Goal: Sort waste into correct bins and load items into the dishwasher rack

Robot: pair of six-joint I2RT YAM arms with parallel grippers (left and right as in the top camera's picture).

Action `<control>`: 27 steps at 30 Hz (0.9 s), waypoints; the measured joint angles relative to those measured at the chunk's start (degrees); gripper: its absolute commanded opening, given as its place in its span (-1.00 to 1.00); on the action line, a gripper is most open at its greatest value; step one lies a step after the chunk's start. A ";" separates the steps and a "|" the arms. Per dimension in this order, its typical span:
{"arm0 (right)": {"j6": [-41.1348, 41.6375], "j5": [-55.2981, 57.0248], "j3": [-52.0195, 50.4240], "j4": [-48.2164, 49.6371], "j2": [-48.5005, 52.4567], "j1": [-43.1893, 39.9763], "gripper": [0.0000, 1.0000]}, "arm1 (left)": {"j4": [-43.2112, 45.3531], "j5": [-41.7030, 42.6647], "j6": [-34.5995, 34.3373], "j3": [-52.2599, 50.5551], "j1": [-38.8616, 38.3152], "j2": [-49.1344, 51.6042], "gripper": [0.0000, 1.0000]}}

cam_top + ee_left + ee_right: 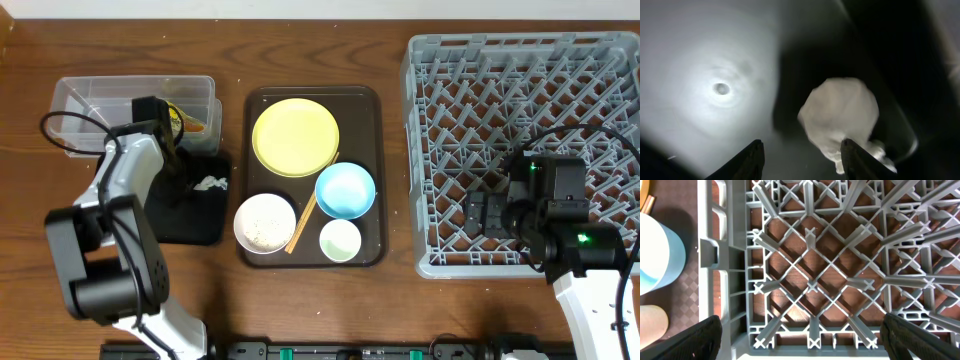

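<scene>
The crumpled white scrap (840, 117) lies in the black tray (195, 225) near the desk's left edge. The left gripper (801, 150) has its jaws apart over it, though blur may hide a touch. The plate (295, 137), blue bowl (345, 190), white bowl (265, 222), cup (340, 240) and chopsticks (305, 220) wait on the serving tray (370, 100). The dishwasher rack (520, 60) is empty under the wide-spread right gripper (802, 337).

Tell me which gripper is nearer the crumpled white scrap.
Left. The left gripper hangs right over the crumpled white scrap, which lies by one fingertip. The right gripper is far off, above the dishwasher rack.
</scene>
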 measured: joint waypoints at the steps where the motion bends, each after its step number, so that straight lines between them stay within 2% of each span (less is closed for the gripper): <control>1: 0.02 0.00 0.00 -0.02 0.00 0.00 0.99 | 0.26 0.46 -0.07 0.00 0.00 0.85 -0.08; 4: 0.02 0.00 0.00 -0.02 0.00 0.00 0.98 | 0.46 1.62 -0.22 0.00 0.02 1.84 -0.44; 7: 0.02 0.00 0.00 -0.02 0.00 0.00 0.99 | 0.52 2.27 0.09 0.00 -0.04 1.86 -0.63; 9: 0.02 0.00 -0.02 -0.02 0.00 0.00 0.99 | 0.52 2.78 0.09 0.00 -0.04 1.88 -0.88; 21: 0.00 0.00 0.00 0.00 0.00 0.00 0.99 | -2.21 3.04 2.19 -0.13 -0.04 0.09 -0.88; 27: 0.00 0.00 -0.02 0.04 0.00 0.00 0.98 | -3.37 3.04 3.98 -0.31 -0.04 -11.91 -0.88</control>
